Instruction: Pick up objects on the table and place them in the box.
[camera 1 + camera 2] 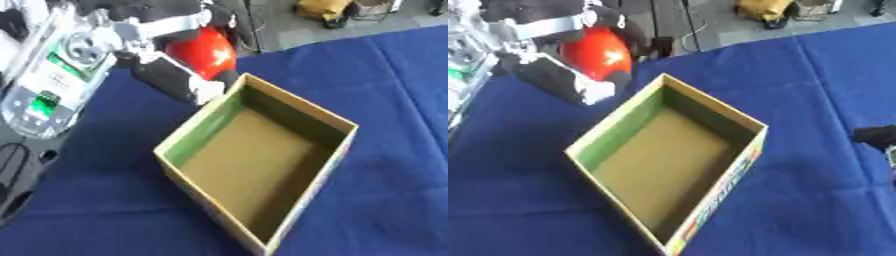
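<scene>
An open cardboard box (337,131) with a green inner wall lies askew on the blue tablecloth, and nothing shows inside it. A round red object (598,54) is held in the air just beyond the box's far left corner. My left hand (555,76), black with silver parts, is curled round the red object from above and below. Of my right hand only a dark part (876,135) shows at the right edge of the right eye view, beside the box and apart from it.
My left arm with a clear cover and green parts (48,85) runs down the left side. The blue cloth (394,75) spreads to the right of the box. Beyond the table's far edge, a yellow thing (322,9) sits on the grey floor.
</scene>
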Robot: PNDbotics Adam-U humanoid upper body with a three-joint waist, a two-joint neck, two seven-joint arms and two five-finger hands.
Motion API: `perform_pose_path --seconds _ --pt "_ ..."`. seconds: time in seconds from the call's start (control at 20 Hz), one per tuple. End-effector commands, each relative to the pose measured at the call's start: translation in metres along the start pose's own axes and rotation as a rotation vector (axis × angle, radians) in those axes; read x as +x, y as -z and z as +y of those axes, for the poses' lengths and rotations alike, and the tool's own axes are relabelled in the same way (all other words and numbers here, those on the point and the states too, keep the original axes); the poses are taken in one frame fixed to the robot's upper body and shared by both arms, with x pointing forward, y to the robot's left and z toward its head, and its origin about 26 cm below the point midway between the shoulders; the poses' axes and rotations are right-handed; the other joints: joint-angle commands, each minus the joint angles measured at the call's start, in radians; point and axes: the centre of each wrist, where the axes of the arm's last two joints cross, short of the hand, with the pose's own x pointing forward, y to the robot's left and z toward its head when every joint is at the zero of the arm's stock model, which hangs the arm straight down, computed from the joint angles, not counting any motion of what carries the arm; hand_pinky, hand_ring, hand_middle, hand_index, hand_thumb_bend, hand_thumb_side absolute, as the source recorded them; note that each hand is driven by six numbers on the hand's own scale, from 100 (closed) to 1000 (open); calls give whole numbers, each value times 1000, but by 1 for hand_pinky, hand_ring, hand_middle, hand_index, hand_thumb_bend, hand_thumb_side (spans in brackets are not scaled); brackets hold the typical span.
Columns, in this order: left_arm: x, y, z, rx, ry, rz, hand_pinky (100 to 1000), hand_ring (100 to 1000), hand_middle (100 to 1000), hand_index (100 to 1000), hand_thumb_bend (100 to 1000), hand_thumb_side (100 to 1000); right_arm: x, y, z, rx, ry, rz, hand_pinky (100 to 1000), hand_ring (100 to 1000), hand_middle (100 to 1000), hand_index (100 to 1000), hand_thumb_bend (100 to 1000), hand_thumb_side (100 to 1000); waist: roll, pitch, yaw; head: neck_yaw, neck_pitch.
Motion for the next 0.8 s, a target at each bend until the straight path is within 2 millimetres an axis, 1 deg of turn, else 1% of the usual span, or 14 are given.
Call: perform_pose_path --seconds 0.05,0.2,0.25,0.3,0.35,0.6,0.8 --pt "3 13 -4 -20 36 -16 121 715 631 800 100 278 5 5 -2 10 -5 -28 875 783 573 666 100 881 -3 -16 -5 2 -14" --pt "0 25 -17 -79 50 -28 125 714 619 777 100 271 6 5 -2 13 -4 -29 875 783 573 666 100 881 0 -13 -13 4 -14" --pt "-1 28 -22 -97 55 -30 129 709 601 749 100 267 6 5 -2 12 -4 -29 875 783 573 666 100 880 0 -11 -16 4 -16" --pt "-2 32 -27 -114 57 -31 130 712 603 746 100 140 6 5 -2 11 -4 -29 875 783 573 666 100 879 -1 -10 -17 5 -19" --pt "-3 35 -31 -128 61 -29 132 716 609 752 100 264 6 5 -2 9 -5 -29 875 783 573 666 100 879 -2 -9 -18 6 -21" --pt "-4 53 -56 -177 130 -5 142 728 625 759 100 259 5 5 -2 0 -5 -28 875 783 573 665 100 877 -4 -7 -16 12 -31" --pt "-7 62 -70 -190 189 12 148 739 632 751 100 256 5 5 -2 -4 -4 -29 874 782 573 665 100 872 -7 -7 -18 21 -40"
